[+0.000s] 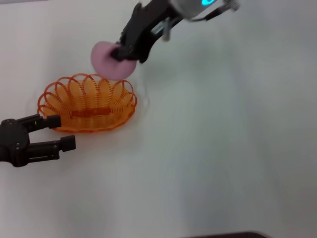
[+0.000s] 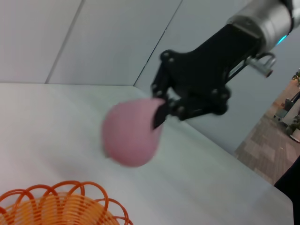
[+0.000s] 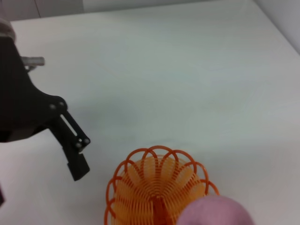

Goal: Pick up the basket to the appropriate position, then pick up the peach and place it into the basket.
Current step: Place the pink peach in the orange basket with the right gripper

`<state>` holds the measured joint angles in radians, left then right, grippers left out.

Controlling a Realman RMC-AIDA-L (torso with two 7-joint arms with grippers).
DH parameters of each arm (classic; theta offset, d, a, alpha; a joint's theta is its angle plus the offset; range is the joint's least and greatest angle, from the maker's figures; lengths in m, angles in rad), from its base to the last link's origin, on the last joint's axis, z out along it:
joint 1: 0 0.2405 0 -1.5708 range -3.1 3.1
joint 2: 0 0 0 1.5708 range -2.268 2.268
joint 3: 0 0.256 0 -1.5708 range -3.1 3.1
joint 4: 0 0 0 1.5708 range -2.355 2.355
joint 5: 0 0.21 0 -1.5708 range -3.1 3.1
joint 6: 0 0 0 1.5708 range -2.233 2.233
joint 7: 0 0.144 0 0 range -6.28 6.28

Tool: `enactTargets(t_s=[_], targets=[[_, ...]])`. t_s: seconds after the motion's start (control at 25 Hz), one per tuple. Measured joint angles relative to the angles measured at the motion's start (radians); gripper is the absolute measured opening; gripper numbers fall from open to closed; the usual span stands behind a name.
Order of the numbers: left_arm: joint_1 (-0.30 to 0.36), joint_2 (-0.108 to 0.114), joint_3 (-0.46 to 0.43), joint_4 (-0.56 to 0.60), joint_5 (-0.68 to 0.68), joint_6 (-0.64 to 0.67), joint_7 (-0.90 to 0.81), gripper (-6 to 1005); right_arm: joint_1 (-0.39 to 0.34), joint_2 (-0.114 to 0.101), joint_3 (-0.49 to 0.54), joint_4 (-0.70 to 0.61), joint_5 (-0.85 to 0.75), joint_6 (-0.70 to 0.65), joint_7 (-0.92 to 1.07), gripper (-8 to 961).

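A pale pink peach [image 1: 110, 58], seemingly light and soft, is pinched at its edge by the right gripper [image 1: 120, 52] at upper centre, above the orange basket [image 1: 87, 102]. The left gripper [image 1: 55, 132] is held open, lower left.

Bright, even light; soft shadows; peach [image 2: 129, 136] motion-blurred

White table [image 1: 223, 148], orange basket [image 1: 88, 104] on it
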<state>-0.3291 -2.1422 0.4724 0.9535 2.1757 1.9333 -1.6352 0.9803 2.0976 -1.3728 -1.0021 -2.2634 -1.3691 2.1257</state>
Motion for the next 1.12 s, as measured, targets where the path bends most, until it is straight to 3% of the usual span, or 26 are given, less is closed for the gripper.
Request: enactTargets(t_s=[0.24, 0.76, 1.12], targets=[[-0.005, -0.001, 0.001, -0.013, 0.005, 0.000, -0.008, 908, 0.027, 0.006, -0.153, 0.142, 0.079, 0.173, -0.002, 106], [-0.009, -0.006, 0.022, -0.026, 0.028, -0.009, -0.009, 908, 0.029, 0.007, -0.194, 0.161, 0.130, 0.216, 0.017, 152], [-0.010, -0.006, 0.030, -0.036, 0.029, -0.011, -0.009, 907, 0.028, 0.007, -0.195, 0.157, 0.144, 0.220, 0.017, 511]])
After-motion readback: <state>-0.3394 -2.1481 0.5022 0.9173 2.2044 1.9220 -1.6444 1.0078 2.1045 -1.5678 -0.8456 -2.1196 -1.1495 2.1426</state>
